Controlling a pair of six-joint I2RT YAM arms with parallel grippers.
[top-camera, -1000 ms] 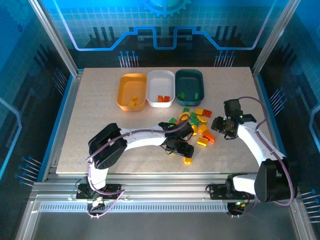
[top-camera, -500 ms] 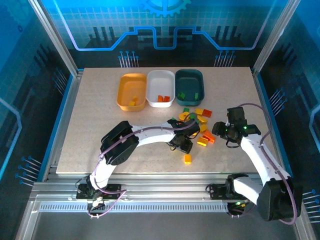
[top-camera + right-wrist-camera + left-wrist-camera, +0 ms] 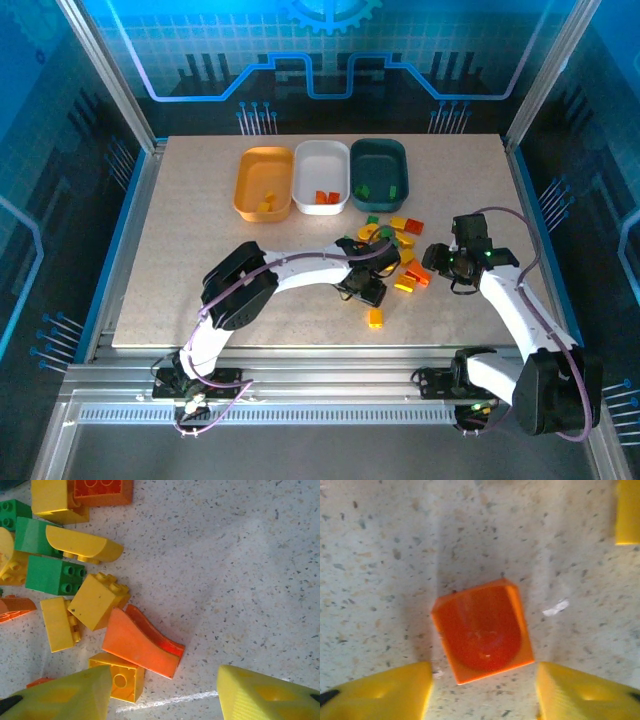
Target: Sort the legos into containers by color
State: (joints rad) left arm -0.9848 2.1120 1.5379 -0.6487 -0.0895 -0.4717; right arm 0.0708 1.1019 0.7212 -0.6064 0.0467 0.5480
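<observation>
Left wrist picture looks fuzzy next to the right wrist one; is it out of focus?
Left wrist view: yes, the orange brick fills much of the frame and looks soft, its edges smeared. Right wrist view: sharp, the studs on the green brick read clearly.

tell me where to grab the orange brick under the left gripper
Pinch the orange brick across its two flat outer side walls, coming straight down. It lies flat, slightly turned against the fingers, so turn to square up first.
</observation>
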